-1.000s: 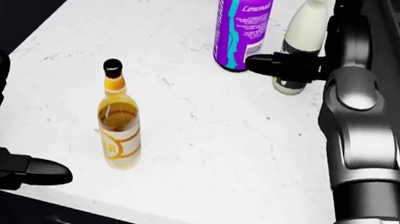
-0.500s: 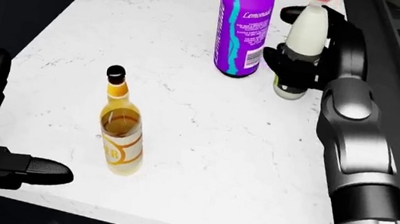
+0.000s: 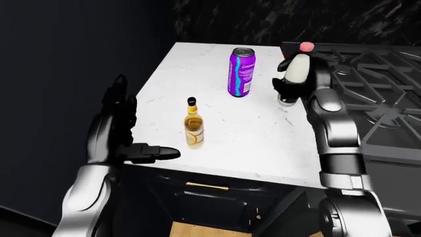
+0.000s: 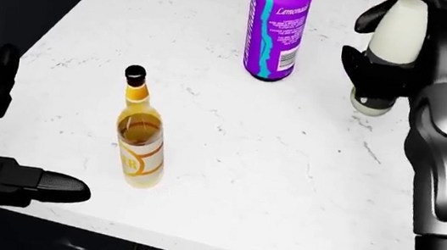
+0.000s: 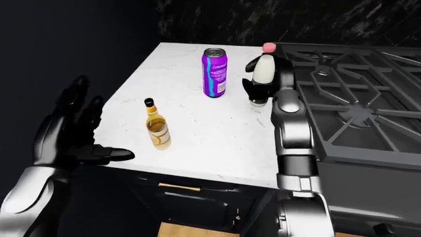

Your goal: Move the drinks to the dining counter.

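On the white marble counter point(image 4: 225, 183) stand an amber bottle point(image 4: 139, 147) with a black cap and a purple lemonade can point(image 4: 276, 29). A white bottle with a pink cap point(image 3: 296, 71) is at the counter's right side, next to the stove. My right hand point(image 4: 367, 53) is shut round its body, with dark fingers point(image 4: 357, 68) wrapped across its lower half. The bottle leans slightly, and I cannot tell whether its base touches the counter. My left hand point(image 3: 132, 133) hangs open at the counter's left edge, beside the amber bottle and apart from it.
A black stove with heavy grates point(image 5: 355, 98) borders the counter on the right. Below the counter's near edge is a dark cabinet with a brass handle point(image 3: 207, 186). A dark wall stands to the left and behind.
My right hand has gone from standing beside the white bottle to closing round it, and the bottle has shifted right and tilted. The left hand has barely moved.
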Available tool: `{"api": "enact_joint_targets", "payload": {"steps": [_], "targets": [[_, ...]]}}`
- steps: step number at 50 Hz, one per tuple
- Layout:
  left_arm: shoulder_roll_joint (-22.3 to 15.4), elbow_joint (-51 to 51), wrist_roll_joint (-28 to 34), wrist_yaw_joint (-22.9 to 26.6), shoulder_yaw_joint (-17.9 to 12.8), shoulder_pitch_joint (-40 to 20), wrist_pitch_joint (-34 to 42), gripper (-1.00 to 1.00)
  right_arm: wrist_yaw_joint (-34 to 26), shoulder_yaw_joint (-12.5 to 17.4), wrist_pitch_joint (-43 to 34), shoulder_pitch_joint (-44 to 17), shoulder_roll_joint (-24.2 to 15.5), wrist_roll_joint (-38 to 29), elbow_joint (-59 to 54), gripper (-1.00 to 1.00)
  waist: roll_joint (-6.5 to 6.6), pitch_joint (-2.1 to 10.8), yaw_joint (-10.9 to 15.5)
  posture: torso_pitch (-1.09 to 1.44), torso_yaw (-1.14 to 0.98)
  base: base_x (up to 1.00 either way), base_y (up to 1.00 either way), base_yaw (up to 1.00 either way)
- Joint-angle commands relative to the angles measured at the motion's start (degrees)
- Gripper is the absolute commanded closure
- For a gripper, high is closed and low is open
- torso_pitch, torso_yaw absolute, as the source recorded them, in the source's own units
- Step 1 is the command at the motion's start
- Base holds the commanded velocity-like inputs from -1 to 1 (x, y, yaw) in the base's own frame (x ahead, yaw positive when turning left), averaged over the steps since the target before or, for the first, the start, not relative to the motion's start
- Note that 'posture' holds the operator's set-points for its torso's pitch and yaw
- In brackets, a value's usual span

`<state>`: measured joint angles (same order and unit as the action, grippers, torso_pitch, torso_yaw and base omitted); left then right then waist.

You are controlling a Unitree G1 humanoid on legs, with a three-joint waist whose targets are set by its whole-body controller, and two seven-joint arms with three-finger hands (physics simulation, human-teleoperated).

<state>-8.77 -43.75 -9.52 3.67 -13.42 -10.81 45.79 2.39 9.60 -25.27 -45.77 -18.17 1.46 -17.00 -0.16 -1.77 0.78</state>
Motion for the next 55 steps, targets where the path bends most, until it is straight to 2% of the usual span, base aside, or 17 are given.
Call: {"api": "enact_joint_targets", "payload": {"steps": [1, 5, 10, 12, 18, 21, 31, 55], "targets": [[-0.02, -1.47, 0.58, -0.06, 0.84, -1.02, -1.55, -1.00, -0.22, 0.99, -0.77, -1.87, -1.29, 0.63, 5.23, 1.00, -0.18, 1.42, -0.01, 0.00, 0.00, 0.00, 0.00, 0.00], [1.21, -0.68, 2.50, 0.01, 4.26, -1.20, -2.12, -1.00, -0.14, 2.13, -5.00, -1.14, -2.37, 2.17, 11.57, 1.00, -0.31, 1.41, 0.02, 0.00, 0.00, 0.00, 0.00, 0.00], [1.95, 0.37, 4.13, 0.28, 6.07, -2.55, -1.84, -1.00, -0.12, 2.39, -6.53, -1.07, -2.98, 3.24, 14.22, 1.00, -0.55, 1.37, -0.06, 0.00, 0.00, 0.00, 0.00, 0.00], [2.31, 1.21, 5.48, 0.36, 7.80, -3.08, -2.10, -1.00, -0.08, 2.41, -7.86, -1.13, -3.06, 3.63, 16.09, 1.00, -0.63, 1.37, -0.16, 0.00, 0.00, 0.00, 0.00, 0.00], [3.58, 8.56, 10.53, 1.43, 11.32, -3.83, -7.40, -1.00, -0.04, 2.55, -8.87, -1.36, -3.26, 4.45, 17.74, 1.00, -0.80, 1.40, -0.01, 0.00, 0.00, 0.00, 0.00, 0.00], [4.07, 9.39, 12.15, 2.17, 11.78, -4.30, -7.54, -1.00, 0.11, 2.44, -10.73, -1.32, -3.24, 4.64, 19.89, 1.00, -0.89, 1.54, -0.03, 0.00, 0.00, 0.00, 0.00, 0.00], [4.97, 11.63, 18.49, 4.24, 13.75, -5.97, -7.35, -1.00, 0.08, 2.04, -9.78, -1.18, -2.76, 4.34, 19.20, 1.00, -1.05, 1.54, -0.10, 0.00, 0.00, 0.00, 0.00, 0.00], [8.79, 18.65, 21.79, 5.39, 17.33, -6.64, -12.11, -1.00, 0.19, 2.08, -7.96, -0.38, -2.32, 4.27, 17.75, 1.00, -1.44, 1.67, 0.08, 0.00, 0.00, 0.00, 0.00, 0.00]]}}
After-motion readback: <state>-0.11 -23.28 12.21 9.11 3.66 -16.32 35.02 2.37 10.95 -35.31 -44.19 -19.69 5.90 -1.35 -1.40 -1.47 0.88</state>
